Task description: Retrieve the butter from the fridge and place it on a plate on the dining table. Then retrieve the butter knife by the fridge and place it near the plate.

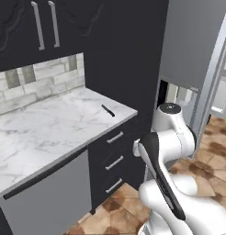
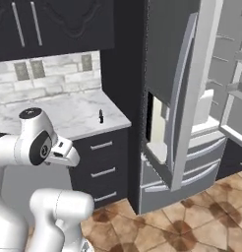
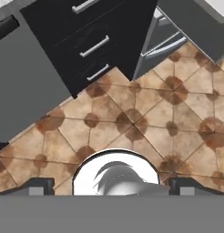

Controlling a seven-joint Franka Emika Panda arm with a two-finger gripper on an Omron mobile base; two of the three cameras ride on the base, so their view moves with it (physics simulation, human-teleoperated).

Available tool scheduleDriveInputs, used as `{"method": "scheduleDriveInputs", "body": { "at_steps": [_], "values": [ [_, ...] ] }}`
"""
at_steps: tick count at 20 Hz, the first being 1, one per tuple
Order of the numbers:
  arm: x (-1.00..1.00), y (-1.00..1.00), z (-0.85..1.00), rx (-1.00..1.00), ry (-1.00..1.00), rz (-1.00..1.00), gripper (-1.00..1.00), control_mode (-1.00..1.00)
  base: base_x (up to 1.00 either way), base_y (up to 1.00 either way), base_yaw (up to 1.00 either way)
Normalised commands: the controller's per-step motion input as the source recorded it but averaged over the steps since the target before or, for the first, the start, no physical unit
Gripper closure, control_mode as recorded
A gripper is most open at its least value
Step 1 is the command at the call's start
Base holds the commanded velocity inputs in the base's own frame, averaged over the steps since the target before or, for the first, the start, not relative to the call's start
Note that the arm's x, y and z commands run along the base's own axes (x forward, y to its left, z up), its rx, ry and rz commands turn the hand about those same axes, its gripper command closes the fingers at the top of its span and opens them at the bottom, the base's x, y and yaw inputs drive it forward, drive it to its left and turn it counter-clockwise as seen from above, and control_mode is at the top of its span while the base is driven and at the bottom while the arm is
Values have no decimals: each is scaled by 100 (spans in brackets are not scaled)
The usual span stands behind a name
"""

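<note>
From the left base view, the butter knife [image 1: 108, 110] is seen lying flat on the marble table [image 1: 50, 128], near its right front corner and close to the dark panel that stands beside the fridge [image 1: 197, 55]. It is judged to be light, stiff and thin, and, lying so low on a smooth stone top, likely to slide or slip out of a pinch. The thicker black handle is thought the better place to take hold, across its width, with the jaws brought straight down. No writing or brand can be read on the knife, the cabinets or the fridge. The arm is folded low in front of the drawers.

From the right base view, the knife [image 2: 101, 116] is seen end-on as a short dark sliver on the same table [image 2: 69, 115], well apart from the arm. The fridge [image 2: 182, 98] stands with a door swung open, white shelves showing inside; the butter cannot be made out among them. The water dispenser is seen in the door, but no label is legible.

In the hand view, the tiled floor [image 3: 155, 118] and the dark drawer fronts [image 3: 91, 45] are looked down upon. The gripper [image 3: 112, 185] is pointed at the floor, its jaws spread wide at the two bottom corners with nothing between them. No text is visible here either.
</note>
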Motion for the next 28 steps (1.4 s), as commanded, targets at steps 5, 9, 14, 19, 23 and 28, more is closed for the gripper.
{"method": "scheduleDriveInputs", "body": {
  "at_steps": [5, 9, 14, 19, 23, 28],
  "values": [
    [0, 0, 0, 0, 0, 0, -100, 100, 85, 2, -18],
    [0, 0, 0, 0, 0, 0, -100, 100, 88, 0, 3],
    [0, 0, 0, 0, 0, 0, -100, 100, 77, 0, 9],
    [0, 0, 0, 0, 0, 0, -100, 100, 49, 5, 6],
    [0, 0, 0, 0, 0, 0, -100, 100, 32, 17, 1],
    [0, 0, 0, 0, 0, 0, -100, 100, 17, 15, 0]
  ]
}}
